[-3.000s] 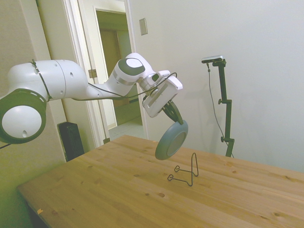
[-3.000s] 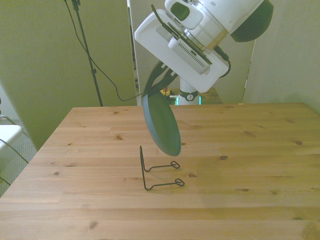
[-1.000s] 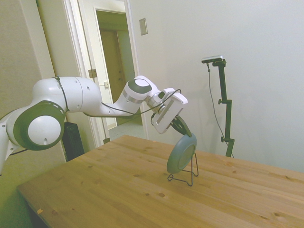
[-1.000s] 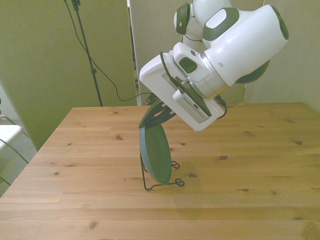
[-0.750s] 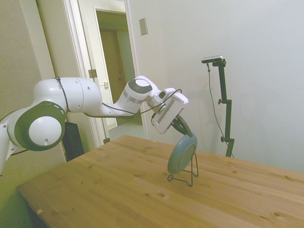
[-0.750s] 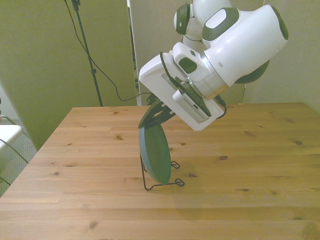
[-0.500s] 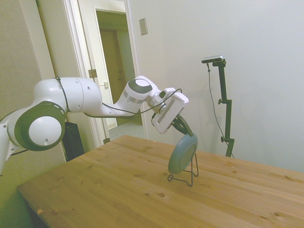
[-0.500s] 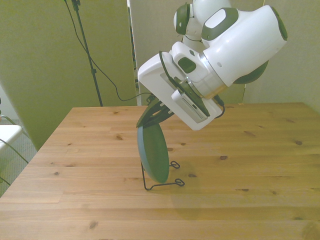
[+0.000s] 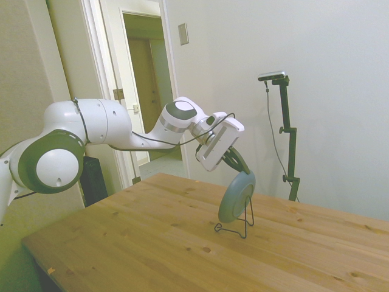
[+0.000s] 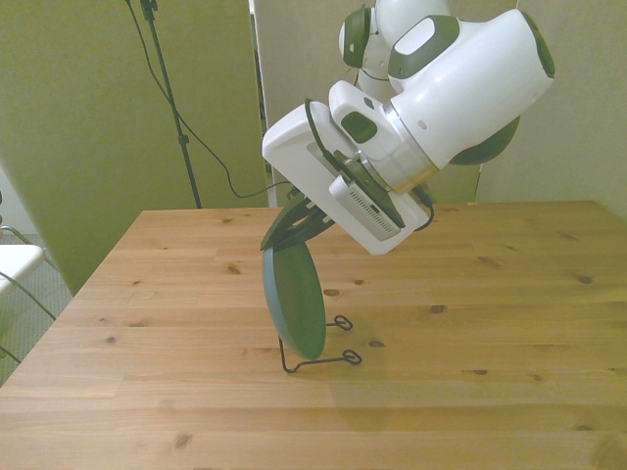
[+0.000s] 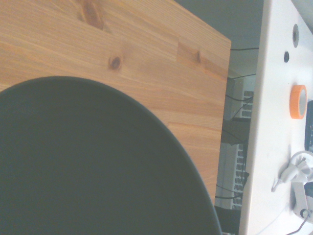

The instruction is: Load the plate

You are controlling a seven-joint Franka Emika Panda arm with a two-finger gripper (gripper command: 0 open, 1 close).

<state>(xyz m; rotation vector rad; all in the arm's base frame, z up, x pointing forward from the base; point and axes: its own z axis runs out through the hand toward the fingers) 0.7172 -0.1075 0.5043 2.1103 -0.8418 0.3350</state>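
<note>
Pinched at rim by end effector [image 9: 239, 167]: round grey-green plate [image 10: 294, 303], leaning against thin black wire stand [image 10: 318, 358]. Premature release risks slipping onto wooden surface [image 10: 470, 323].

plate [image 9: 236, 197]: dull grey-green on the front, paler blue-grey on the back; it looks very dark up close in the wrist view
wire stand [image 10: 318, 358]: thin and black
table [image 10: 490, 323]: light brown wood with long stripes and small dark knots
arm [image 9: 91, 125]: white with dark grey-green round caps
gripper [image 10: 286, 227]: white body, black fingers
wall [image 9: 328, 73]: plain pale white
</note>
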